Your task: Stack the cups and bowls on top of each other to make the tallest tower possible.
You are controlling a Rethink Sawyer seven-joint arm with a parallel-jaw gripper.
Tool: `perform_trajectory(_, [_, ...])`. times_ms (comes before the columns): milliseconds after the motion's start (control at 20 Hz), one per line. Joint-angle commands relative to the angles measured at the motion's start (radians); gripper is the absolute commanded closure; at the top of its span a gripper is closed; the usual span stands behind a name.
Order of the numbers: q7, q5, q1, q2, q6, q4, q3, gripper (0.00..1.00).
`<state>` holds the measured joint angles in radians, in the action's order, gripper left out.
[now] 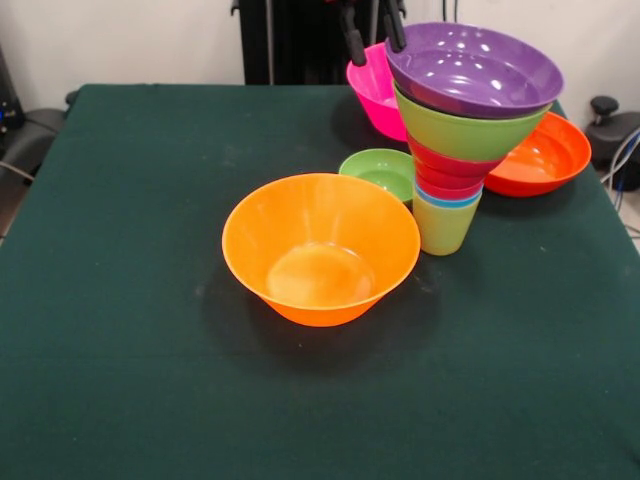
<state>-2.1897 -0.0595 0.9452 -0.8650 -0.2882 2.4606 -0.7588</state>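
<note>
On the dark green cloth-covered table (120,300), a large glossy orange plastic bowl (320,248) sits nearest the camera, upright and empty, close beside the tower and a small green bowl. Just behind it lies that small lime-green round bowl (380,170), and to that bowl's right rises the tower (455,150): a yellow-green translucent plastic cup (444,226) at the base, a blue rim and red pieces nested above it, then a lime-green bowl (465,130) and a wide purple bowl (474,70) on top, the column leaning slightly. Beyond it rest a red-orange bowl (545,155) and a hot-pink bowl (372,90). The robot's black gripper (372,30) hangs at the purple bowl's far rim, its fingers parted, gripping nothing that can be seen. With the stack top-heavy on one narrow cup, any further bowl would best be lowered centred and straight down, then let go gently, without nudging the rim sideways.
</note>
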Motion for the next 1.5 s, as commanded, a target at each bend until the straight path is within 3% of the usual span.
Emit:
perform_trajectory(50, [-0.120, -0.044, -0.018, 0.034, 0.055, 0.020, 0.021, 0.00])
perform_trajectory(600, [-0.155, -0.014, 0.002, -0.008, 0.084, 0.037, -0.037, 0.00])
perform_trajectory(1050, [-0.189, 0.048, 0.134, -0.121, 0.202, 0.072, -0.225, 0.00])
perform_trajectory(1500, [-0.190, 0.099, 0.215, -0.162, 0.269, 0.053, -0.335, 0.00])
